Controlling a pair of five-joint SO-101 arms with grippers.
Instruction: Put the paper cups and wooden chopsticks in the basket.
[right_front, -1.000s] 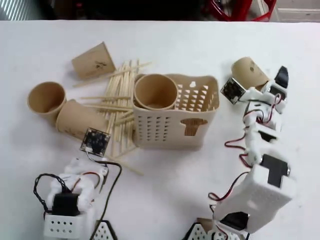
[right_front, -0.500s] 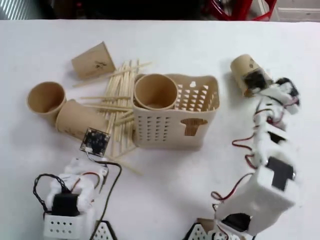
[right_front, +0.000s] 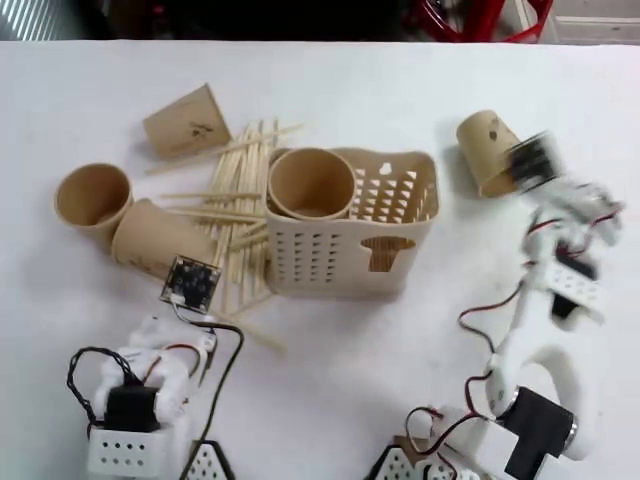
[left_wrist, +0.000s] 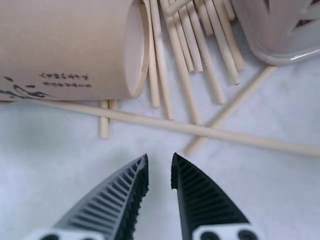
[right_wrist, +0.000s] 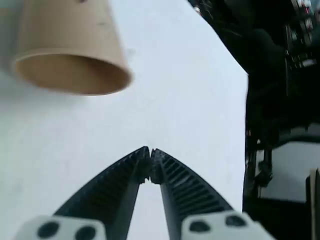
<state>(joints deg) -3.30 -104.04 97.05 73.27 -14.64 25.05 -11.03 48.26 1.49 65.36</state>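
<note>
Toward the far right corner of the table, the right claw hangs with its two fingers pressed tip to tip and nothing between them. It sits over bare tabletop just short of a fallen cup, which lies on its side with its mouth turned toward the claw. Nearer the table's middle stands the basket, with one cup already upright inside its left end. By the front left corner the left claw is parted by only a narrow slit and holds nothing. Just beyond its tips the chopsticks lie spread beside the basket's left wall, a stray stick crossing close in front. A second cup lies on its side against the sticks, a third cup sits nearer the left edge, and a fourth cup lies tipped over farther back. The cups look light and thin-walled, so a hard squeeze across the body would likely crush them. Pinching the rim, one finger inside and one outside, seems safest. The sticks look stiff, light and apt to roll, best pinched across their middle.
</note>
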